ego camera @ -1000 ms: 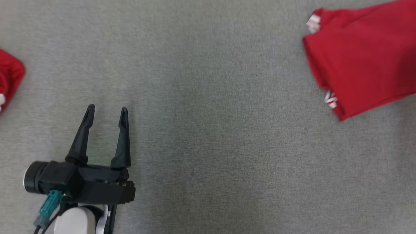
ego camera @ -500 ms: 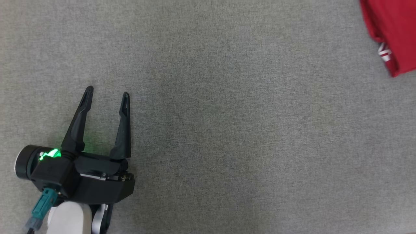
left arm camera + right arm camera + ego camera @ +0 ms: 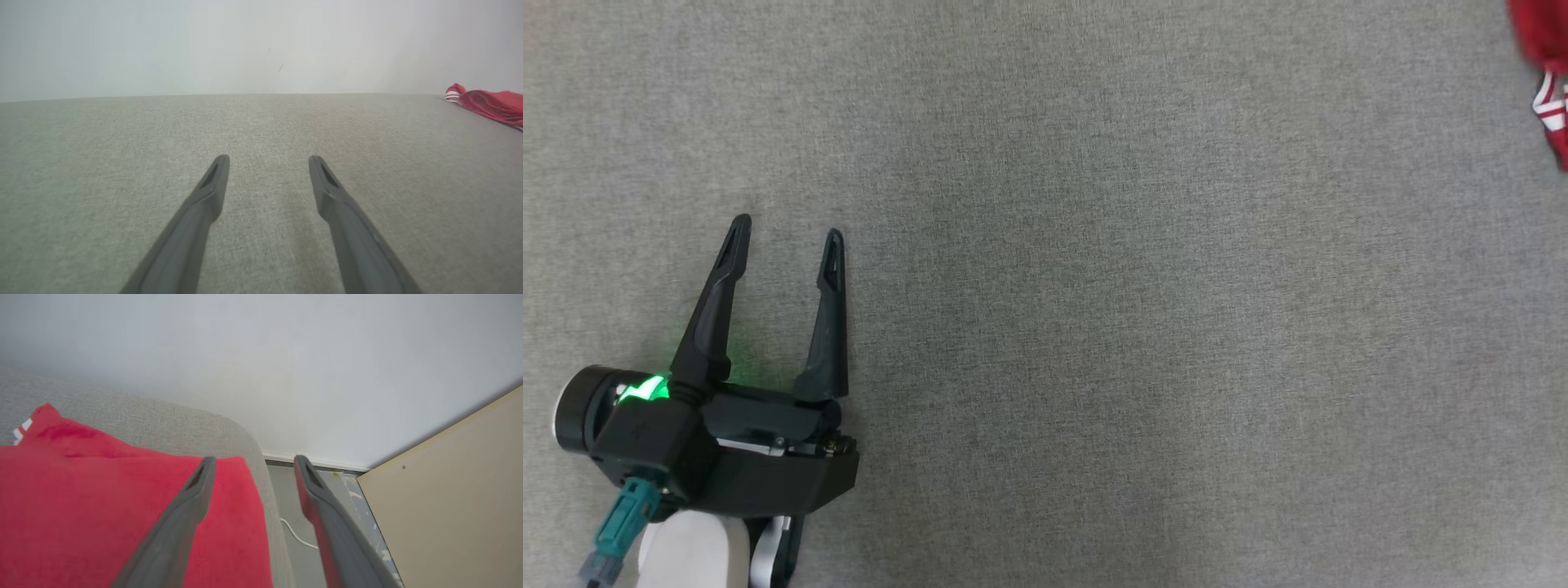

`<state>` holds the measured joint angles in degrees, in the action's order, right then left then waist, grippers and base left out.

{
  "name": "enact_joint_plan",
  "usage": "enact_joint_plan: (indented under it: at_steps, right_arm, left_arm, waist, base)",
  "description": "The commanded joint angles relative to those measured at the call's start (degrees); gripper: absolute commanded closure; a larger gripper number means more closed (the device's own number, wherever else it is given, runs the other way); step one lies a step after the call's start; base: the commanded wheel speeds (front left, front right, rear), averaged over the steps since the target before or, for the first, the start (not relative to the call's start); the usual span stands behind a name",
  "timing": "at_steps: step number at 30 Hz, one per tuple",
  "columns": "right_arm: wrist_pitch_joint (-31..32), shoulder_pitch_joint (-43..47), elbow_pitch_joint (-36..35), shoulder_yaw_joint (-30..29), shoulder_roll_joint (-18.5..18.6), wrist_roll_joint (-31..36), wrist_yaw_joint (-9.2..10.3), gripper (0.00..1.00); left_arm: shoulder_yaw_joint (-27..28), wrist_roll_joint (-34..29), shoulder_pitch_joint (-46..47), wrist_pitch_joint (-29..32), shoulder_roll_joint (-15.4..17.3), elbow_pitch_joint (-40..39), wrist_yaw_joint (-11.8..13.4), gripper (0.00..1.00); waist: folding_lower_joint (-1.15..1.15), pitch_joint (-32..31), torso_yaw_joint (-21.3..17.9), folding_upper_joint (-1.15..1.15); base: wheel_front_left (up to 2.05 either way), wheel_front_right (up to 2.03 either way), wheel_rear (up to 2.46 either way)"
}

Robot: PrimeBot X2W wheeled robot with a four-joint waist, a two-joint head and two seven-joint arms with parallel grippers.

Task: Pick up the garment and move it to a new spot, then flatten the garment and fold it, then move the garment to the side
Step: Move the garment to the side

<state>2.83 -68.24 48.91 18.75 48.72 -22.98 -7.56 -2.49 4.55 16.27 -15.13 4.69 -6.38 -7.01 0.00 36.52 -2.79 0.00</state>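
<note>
The garment (image 3: 1548, 90) is red with white stripes; a sliver of it shows at the head view's top right edge. In the left wrist view it lies low and folded far off at the right (image 3: 492, 104). In the right wrist view the garment (image 3: 102, 506) spreads flat on the grey surface up to its rounded corner. My right gripper (image 3: 253, 463) hangs open just above the cloth's corner, nothing between its fingers. My left gripper (image 3: 788, 229) rests open and empty over bare grey fabric at the lower left, also seen in its own wrist view (image 3: 269, 160).
The grey fabric surface (image 3: 1094, 327) ends in a rounded corner (image 3: 245, 437) by a pale wall. Beyond that edge lie the floor with a white cable (image 3: 298, 537) and a beige panel (image 3: 449, 498).
The garment has slid out toward the head view's top right edge. The red cloth seen at the left edge a second ago is gone from view. The left gripper's green light has come on.
</note>
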Motion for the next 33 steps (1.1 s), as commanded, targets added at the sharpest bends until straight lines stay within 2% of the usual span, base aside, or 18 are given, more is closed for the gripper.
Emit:
enact_joint_plan:
  at_steps: [1,6,14,15,16,22,24,33]
  right_arm:
    - [-1.32,-0.47,0.33,-0.12,-0.79,0.77,0.12,0.00]
    - [-4.76,0.99,0.54,0.12,-2.36,1.81,0.12,0.00]
    - [-12.35,7.43,-2.90,1.51,-9.43,0.88,0.12,0.00]
    - [-12.35,7.43,-2.90,1.51,-9.43,0.88,0.12,0.00]
    - [-14.18,9.83,-4.27,1.61,-11.71,0.66,0.12,0.00]
    - [-17.15,19.38,-9.99,-0.39,-17.49,0.96,0.12,0.00]
    - [-17.36,21.29,-11.29,-0.80,-18.35,1.06,0.12,0.00]
    - [-17.99,40.13,-23.10,-8.20,-25.28,3.00,0.12,0.00]
  left_arm:
    - [0.38,0.04,-0.07,0.01,-0.04,0.71,0.01,0.00]
    - [1.39,0.55,-1.32,0.01,-0.38,1.84,0.33,0.00]
    - [5.08,1.47,-6.96,0.00,-0.81,4.12,1.51,0.00]
    - [5.08,1.47,-6.96,0.00,-0.81,4.12,1.51,0.00]
    - [6.19,1.70,-8.82,0.00,-0.87,4.44,1.91,0.00]
    - [8.27,1.78,-13.51,0.00,-1.05,5.71,2.26,0.00]
    - [8.43,1.77,-14.07,0.00,-1.06,5.85,2.33,0.00]
    - [8.86,1.97,-17.21,0.00,-1.29,8.48,2.43,0.00]
  waist:
    - [0.00,-0.95,0.10,0.00]
    - [0.00,-5.16,0.48,0.00]
    - [0.00,-15.58,0.48,0.00]
    - [0.00,-15.58,0.48,0.00]
    - [0.00,-18.10,0.32,0.00]
    - [0.00,-24.28,0.66,0.00]
    - [0.00,-25.01,0.83,0.00]
    - [0.00,-31.06,2.58,0.00]
  base:
    - [0.00,0.00,0.00]
    - [0.00,0.00,0.00]
    - [0.00,0.00,0.00]
    - [0.00,0.00,0.00]
    - [0.00,0.00,0.00]
    - [0.00,0.00,0.00]
    - [0.00,0.00,0.00]
    - [0.00,0.00,0.00]
